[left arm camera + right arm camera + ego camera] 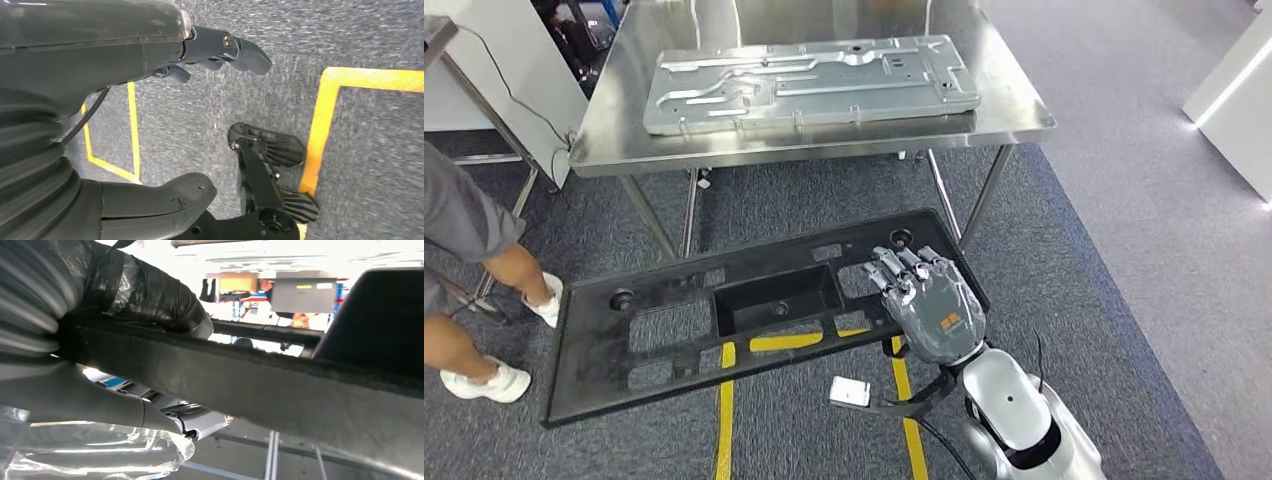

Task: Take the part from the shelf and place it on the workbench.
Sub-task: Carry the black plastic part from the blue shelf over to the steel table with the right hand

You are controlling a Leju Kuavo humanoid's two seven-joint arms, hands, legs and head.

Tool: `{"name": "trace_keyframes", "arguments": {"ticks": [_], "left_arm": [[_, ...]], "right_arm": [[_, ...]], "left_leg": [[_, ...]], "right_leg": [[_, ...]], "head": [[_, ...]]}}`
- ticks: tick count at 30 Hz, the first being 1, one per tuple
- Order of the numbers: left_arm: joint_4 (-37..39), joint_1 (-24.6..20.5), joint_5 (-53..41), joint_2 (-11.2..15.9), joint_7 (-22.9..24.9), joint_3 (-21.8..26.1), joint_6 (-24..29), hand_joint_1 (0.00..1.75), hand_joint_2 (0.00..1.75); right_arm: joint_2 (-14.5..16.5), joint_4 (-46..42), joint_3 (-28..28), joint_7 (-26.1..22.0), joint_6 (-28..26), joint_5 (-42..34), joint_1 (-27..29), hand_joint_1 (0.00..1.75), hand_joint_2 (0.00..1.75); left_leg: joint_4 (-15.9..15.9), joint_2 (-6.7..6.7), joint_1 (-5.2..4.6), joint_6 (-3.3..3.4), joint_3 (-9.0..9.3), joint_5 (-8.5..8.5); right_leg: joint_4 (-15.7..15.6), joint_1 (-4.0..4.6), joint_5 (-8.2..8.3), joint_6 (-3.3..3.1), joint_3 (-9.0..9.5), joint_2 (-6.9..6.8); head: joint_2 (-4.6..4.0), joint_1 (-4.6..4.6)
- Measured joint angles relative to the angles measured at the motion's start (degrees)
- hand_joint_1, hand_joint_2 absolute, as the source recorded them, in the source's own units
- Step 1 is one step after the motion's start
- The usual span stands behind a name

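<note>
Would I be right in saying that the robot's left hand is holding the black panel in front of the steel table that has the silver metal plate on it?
Not quite: it is the right hand that holds the black panel, as the head view shows. The left hand hangs over the carpet holding nothing, seen in the left wrist view. The rest stands: the panel is in front of the steel table carrying the silver metal plate.

A stamped grey metal panel (809, 82) lies flat on top, near the front edge. On the grey carpet (1124, 200) below run yellow tape lines (725, 420), with a small white box (850, 391) fixed to the robot's right wrist above them. At the far left stands a person in grey shorts (459, 215) and white sneakers (484, 382), near a white cabinet (499, 60) with a black cable (514, 95) trailing down its side
</note>
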Motion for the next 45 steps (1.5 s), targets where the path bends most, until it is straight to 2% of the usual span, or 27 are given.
{"name": "trace_keyframes", "arguments": {"ticks": [2, 3, 5, 6, 7, 8, 10, 12, 14, 16, 18, 21, 22, 23, 26, 28, 30, 32, 34, 36, 37, 38, 39, 40, 41, 43, 45], "left_arm": [[0.0, -0.01, -0.05, 0.03, 0.0, 0.0, 0.01, 0.0, 1.75], [0.0, -0.07, -0.05, 0.03, 0.0, -0.01, 0.01, 0.0, 1.75], [0.0, -0.09, -0.06, 0.01, -0.01, -0.01, -0.01, 0.0, 1.75], [0.0, -0.01, -0.07, 0.02, -0.01, -0.01, -0.01, 0.0, 1.75], [0.0, 0.1, -0.07, 0.02, -0.01, -0.01, -0.01, 0.0, 1.75], [0.0, 0.2, -0.07, 0.03, -0.02, 0.0, -0.02, 0.0, 1.75], [0.0, 0.32, -0.04, 0.08, -0.1, 0.0, -0.11, 0.0, 1.75], [0.0, 0.35, 0.06, 0.16, -0.19, 0.0, -0.28, 0.0, 1.75], [0.0, 0.43, 0.15, 0.21, -0.19, 0.01, -0.36, 0.0, 1.75], [0.0, 0.49, 0.2, 0.23, -0.18, 0.02, -0.34, 0.0, 1.75], [0.0, 0.34, 0.27, 0.25, -0.18, 0.03, -0.32, 0.0, 1.75], [0.0, 0.19, 0.31, 0.27, -0.18, 0.04, -0.29, 0.0, 1.75], [0.0, 0.23, 0.32, 0.28, -0.18, 0.05, -0.27, 0.0, 1.75], [0.0, 0.28, 0.32, 0.28, -0.17, 0.05, -0.26, 0.0, 1.75], [0.0, 0.32, 0.32, 0.23, -0.15, 0.08, -0.25, 0.0, 1.75], [0.0, 0.2, 0.31, 0.18, -0.14, 0.09, -0.25, 0.0, 1.75], [0.0, 0.16, 0.29, 0.19, -0.11, 0.09, -0.25, 0.0, 1.75], [0.0, 0.19, 0.28, 0.23, -0.09, 0.09, -0.21, 0.0, 1.75], [0.0, 0.04, 0.25, 0.26, -0.09, 0.08, -0.19, 0.0, 1.75], [0.0, 0.0, 0.22, 0.26, -0.09, 0.07, -0.18, 0.0, 1.75], [0.0, 0.09, 0.21, 0.26, -0.08, 0.08, -0.16, 0.0, 1.75], [0.0, 0.21, 0.21, 0.26, -0.08, 0.08, -0.16, 0.0, 1.75], [0.0, 0.29, 0.2, 0.27, -0.07, 0.08, -0.16, 0.0, 1.75], [0.0, 0.35, 0.21, 0.27, -0.07, 0.09, -0.16, 0.0, 1.75], [0.0, 0.37, 0.21, 0.28, -0.07, 0.09, -0.16, 0.0, 1.75], [0.0, 0.33, 0.24, 0.28, -0.07, 0.09, -0.17, 0.0, 1.75], [0.0, 0.45, 0.27, 0.29, -0.06, 0.09, -0.18, 0.0, 1.75]], "right_arm": [[-0.11, -0.02, -0.21, -0.01, 0.01, 0.0, -0.09, 1.75, 1.75], [-0.14, -0.02, -0.23, -0.01, 0.01, 0.0, -0.12, 1.75, 1.75], [-0.17, -0.03, -0.26, -0.01, 0.01, -0.01, -0.17, 1.75, 1.75], [-0.17, -0.03, -0.27, 0.0, 0.0, -0.01, -0.14, 1.75, 1.75], [-0.19, -0.03, -0.32, -0.01, -0.01, -0.01, -0.07, 1.75, 1.75], [-0.23, -0.03, -0.41, -0.01, -0.03, -0.02, 0.02, 1.75, 1.75], [-0.33, -0.15, -0.85, -0.06, -0.09, -0.08, 0.3, 1.75, 1.75], [-0.4, -0.36, -1.52, -0.15, -0.16, -0.15, 0.51, 1.75, 1.75], [-0.44, -0.66, -2.18, -0.33, -0.26, -0.19, 0.71, 1.75, 1.75], [-0.53, -1.01, -2.76, -0.64, -0.33, -0.21, 0.92, 1.75, 1.75], [-0.67, -1.25, -3.17, -0.93, -0.37, -0.21, 0.96, 1.75, 1.75], [-0.82, -1.38, -3.6, -1.03, -0.41, -0.21, 1.14, 1.75, 1.75], [-0.84, -1.38, -3.7, -1.03, -0.41, -0.21, 1.24, 1.75, 1.75], [-0.88, -1.39, -3.8, -1.03, -0.41, -0.21, 1.33, 1.75, 1.75], [-1.2, -1.44, -4.23, -1.02, -0.43, -0.21, 1.49, 1.75, 1.75], [-1.4, -1.56, -4.67, -1.02, -0.49, -0.21, 1.64, 1.75, 1.75], [-1.52, -1.86, -5.11, -1.02, -0.54, -0.24, 1.9, 1.75, 1.75], [-1.7, -2.18, -5.55, -1.02, -0.54, -0.3, 2.14, 1.75, 1.75], [-1.82, -2.33, -5.8, -1.02, -0.54, -0.32, 2.28, 1.75, 1.75], [-1.82, -2.38, -5.85, -1.03, -0.54, -0.32, 2.36, 1.75, 1.75], [-1.82, -2.39, -5.9, -1.02, -0.54, -0.32, 2.47, 1.75, 1.75], [-1.82, -2.39, -5.98, -1.02, -0.54, -0.32, 2.59, 1.75, 1.75], [-1.84, -2.39, -6.1, -1.02, -0.54, -0.32, 2.74, 1.75, 1.75], [-1.85, -2.4, -6.24, -1.02, -0.54, -0.33, 2.87, 1.75, 1.75], [-1.86, -2.4, -6.4, -1.03, -0.54, -0.33, 2.96, 1.75, 1.75], [-1.87, -2.48, -6.69, -1.01, -0.54, -0.35, 3.01, 1.75, 1.75], [-1.87, -2.71, -6.9, -0.99, -0.55, -0.36, 3.07, 1.75, 1.75]], "left_leg": [[2.56, 0.13, 0.05, -0.59, -0.61, -0.56], [5.36, 0.18, 0.15, -0.84, -2.06, -1.48], [12.24, 0.24, 0.31, -1.35, -6.38, -4.18], [14.64, 0.25, 0.36, -1.51, -8.36, -5.18], [15.35, 0.26, 0.39, -1.6, -9.61, -5.21], [14.19, 0.27, 0.4, -1.6, -10.0, -4.02], [7.54, 0.32, 0.39, -1.26, -8.65, 1.38], [2.48, 0.44, 0.05, -0.75, -7.49, 4.24], [1.57, 0.48, -0.22, 0.0, -7.31, 4.12], [1.04, 0.36, -0.05, 0.86, -6.23, 4.54], [0.57, 0.3, 0.1, 1.54, -5.0, 4.33], [0.47, 0.26, 0.05, 2.01, -4.18, 3.54], [0.47, 0.23, 0.03, 2.0, -3.81, 3.16], [0.47, 0.19, 0.03, 1.94, -3.28, 2.72], [0.45, 0.04, -0.01, 1.47, -1.59, 1.32], [0.36, -0.01, -0.09, 0.83, -1.07, 0.69], [0.65, -0.02, -0.17, -0.01, -0.62, 0.71], [2.44, 0.1, -0.14, -0.6, -0.67, 0.15], [7.48, 0.22, 0.03, -1.15, -3.27, -2.27], [13.92, 0.25, 0.21, -1.77, -7.71, -4.9], [15.6, 0.25, 0.28, -1.9, -9.35, -5.09], [15.42, 0.26, 0.33, -1.87, -10.08, -4.09], [13.16, 0.27, 0.35, -1.71, -9.82, -1.89], [9.42, 0.31, 0.36, -1.47, -8.81, 1.0], [5.98, 0.36, 0.25, -1.26, -7.78, 2.93], [1.87, 0.46, -0.09, -0.76, -6.52, 3.95], [1.12, 0.44, -0.24, 0.09, -6.06, 3.55]], "right_leg": [[-0.52, -0.35, -0.35, -0.74, 1.33, 0.0], [-0.72, -0.47, -0.61, -1.0, 1.99, -0.01], [-0.8, -0.45, -1.41, -1.26, 2.87, -0.04], [-0.78, -0.44, -1.86, -1.24, 3.33, -0.01], [-0.77, -0.44, -2.34, -1.19, 3.9, 0.04], [-0.76, -0.45, -2.86, -1.09, 4.58, 0.09], [-0.78, -0.47, -4.02, -0.72, 6.09, 0.09], [-0.8, -0.4, -5.0, -0.1, 7.09, 0.08], [-0.54, -0.27, -5.4, 0.69, 7.66, 0.13], [0.39, -0.29, -5.65, 1.35, 7.97, 0.1], [4.08, -0.44, -6.98, 1.73, 6.25, 0.08], [13.54, -0.62, -10.74, 2.17, -0.53, 0.07], [14.86, -0.64, -10.93, 2.28, -2.23, 0.07], [14.23, -0.64, -9.85, 2.29, -2.98, 0.06], [4.74, -0.42, -2.28, 1.68, -1.04, 0.01], [1.0, -0.03, -0.63, 0.97, -0.26, -0.02], [0.44, 0.02, -0.84, 0.28, 0.16, 0.08], [-0.08, -0.27, -0.75, -0.51, 1.51, 0.08], [-0.35, -0.4, -1.32, -1.12, 2.69, -0.02], [-0.34, -0.37, -2.0, -1.3, 3.25, -0.01], [-0.33, -0.37, -2.37, -1.27, 3.61, 0.05], [-0.32, -0.38, -2.74, -1.2, 4.06, 0.11], [-0.32, -0.39, -3.16, -1.06, 4.65, 0.16], [-0.33, -0.4, -3.61, -0.89, 5.28, 0.18], [-0.34, -0.37, -4.02, -0.67, 5.83, 0.16], [-0.51, -0.34, -4.69, -0.05, 6.36, 0.15], [-0.29, -0.24, -4.68, 0.78, 6.73, 0.17]], "head": [[0.0, -0.01], [0.0, -0.01], [0.0, -0.02], [0.0, -0.01], [0.0, -0.02], [0.0, -0.02], [0.0, -0.01], [0.0, 0.0], [0.0, 0.0], [0.0, 0.0], [0.0, 0.0], [0.0, 0.01], [0.0, 0.01], [0.0, 0.01], [0.0, 0.01], [0.0, 0.04], [0.0, 0.07], [0.0, 0.06], [0.0, 0.04], [0.0, 0.03], [0.0, 0.03], [0.0, 0.03], [0.0, 0.03], [0.0, 0.03], [0.0, 0.03], [0.0, 0.04], [0.0, 0.06]]}}
